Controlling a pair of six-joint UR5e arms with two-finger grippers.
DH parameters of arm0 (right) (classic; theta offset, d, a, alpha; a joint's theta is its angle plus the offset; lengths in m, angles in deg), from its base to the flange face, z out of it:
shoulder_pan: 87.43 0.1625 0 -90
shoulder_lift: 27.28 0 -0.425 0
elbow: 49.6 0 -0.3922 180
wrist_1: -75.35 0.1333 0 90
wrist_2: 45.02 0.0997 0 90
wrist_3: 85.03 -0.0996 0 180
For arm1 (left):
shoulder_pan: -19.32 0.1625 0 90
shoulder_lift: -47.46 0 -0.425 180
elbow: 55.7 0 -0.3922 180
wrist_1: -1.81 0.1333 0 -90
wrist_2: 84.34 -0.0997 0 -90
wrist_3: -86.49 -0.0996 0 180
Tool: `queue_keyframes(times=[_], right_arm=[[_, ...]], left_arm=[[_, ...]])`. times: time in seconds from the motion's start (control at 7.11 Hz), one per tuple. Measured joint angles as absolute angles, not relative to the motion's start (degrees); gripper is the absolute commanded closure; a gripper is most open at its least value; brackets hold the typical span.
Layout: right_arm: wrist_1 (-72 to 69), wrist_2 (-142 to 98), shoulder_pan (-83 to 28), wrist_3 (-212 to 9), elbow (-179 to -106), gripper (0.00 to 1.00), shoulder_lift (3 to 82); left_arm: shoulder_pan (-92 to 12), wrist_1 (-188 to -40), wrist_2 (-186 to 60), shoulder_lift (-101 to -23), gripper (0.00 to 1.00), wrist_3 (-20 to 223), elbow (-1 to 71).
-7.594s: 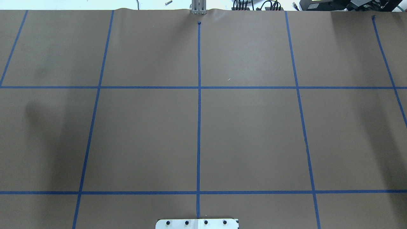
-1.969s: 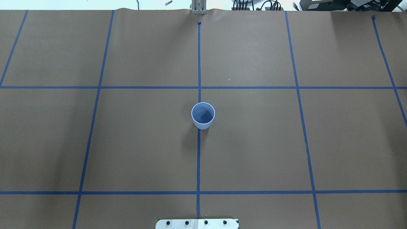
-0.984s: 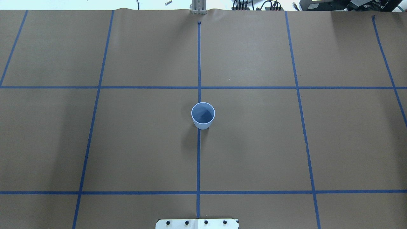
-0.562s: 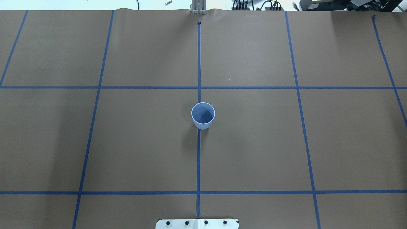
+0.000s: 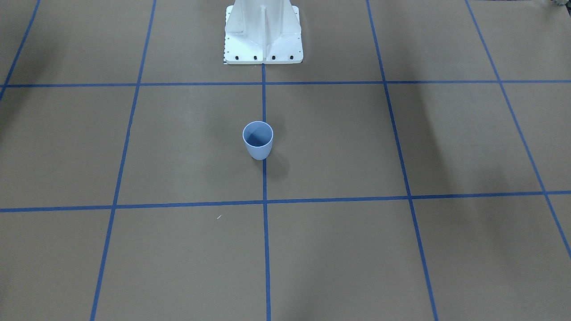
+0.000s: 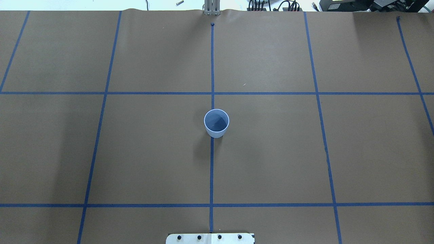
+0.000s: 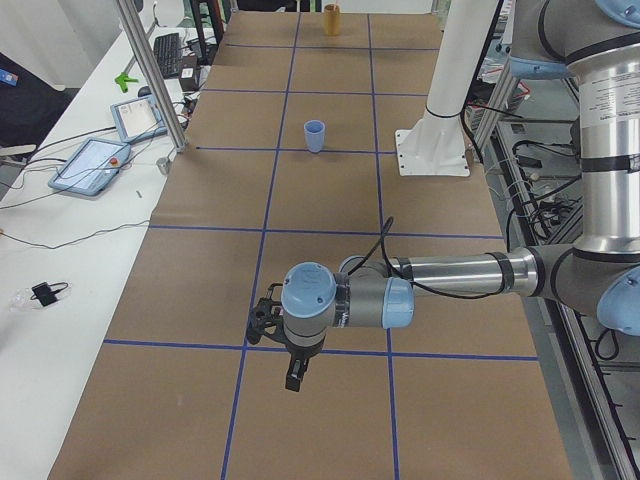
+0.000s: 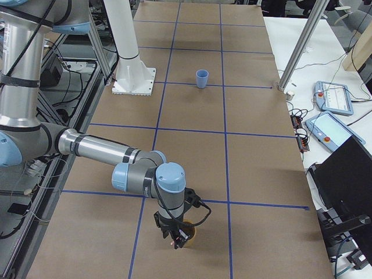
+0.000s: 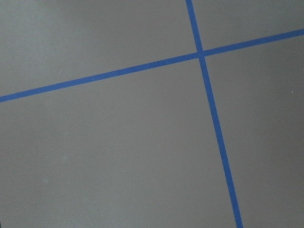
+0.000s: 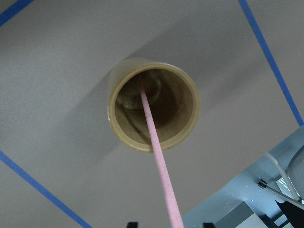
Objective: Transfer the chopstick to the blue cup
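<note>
The blue cup (image 6: 216, 122) stands upright and empty on the centre tape line, also in the front view (image 5: 258, 140). The pink chopstick (image 10: 154, 137) leans in a tan cup (image 10: 153, 103) at the table's right end, its upper end running up between my right gripper's fingers. My right gripper (image 10: 170, 224) hangs just above the tan cup (image 8: 190, 233), jaws apart, open around the stick. My left gripper (image 7: 293, 372) hovers over bare paper at the left end; I cannot tell whether it is open or shut.
The white robot pedestal (image 5: 263, 31) stands at the table's near middle. Metal posts (image 7: 150, 70) (image 8: 299, 49) and tablets (image 7: 90, 165) (image 8: 331, 96) sit along the operators' side. Blue tape lines grid the brown paper.
The blue cup appeared at the table's centre after the oldest frame. Nothing in the overhead view has moved over the last two seconds.
</note>
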State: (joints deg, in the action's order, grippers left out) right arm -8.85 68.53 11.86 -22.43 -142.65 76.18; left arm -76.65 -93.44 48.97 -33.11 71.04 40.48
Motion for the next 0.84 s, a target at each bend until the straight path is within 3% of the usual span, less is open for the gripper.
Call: queue_keyframes(times=[0.28, 0.56, 0.7, 0.84], right_arm=[[-6.27, 68.09, 10.80, -22.05, -139.69, 0.77, 75.76], [-5.21, 68.12, 10.57, -22.11, -139.18, 0.81, 75.61], [-4.86, 68.25, 10.54, -22.40, -139.35, 0.96, 75.39], [-4.69, 68.42, 10.50, -22.54, -139.47, 1.00, 75.09]], left_arm=[[-76.65, -94.13, 48.91, -33.07, 0.02, 71.08, 40.46], [-76.66, -94.24, 48.90, -32.84, 0.02, 71.03, 40.41], [-76.66, -94.72, 48.90, -32.36, 0.02, 71.04, 40.39], [-76.65, -95.81, 48.90, -31.74, 0.02, 71.08, 40.27]])
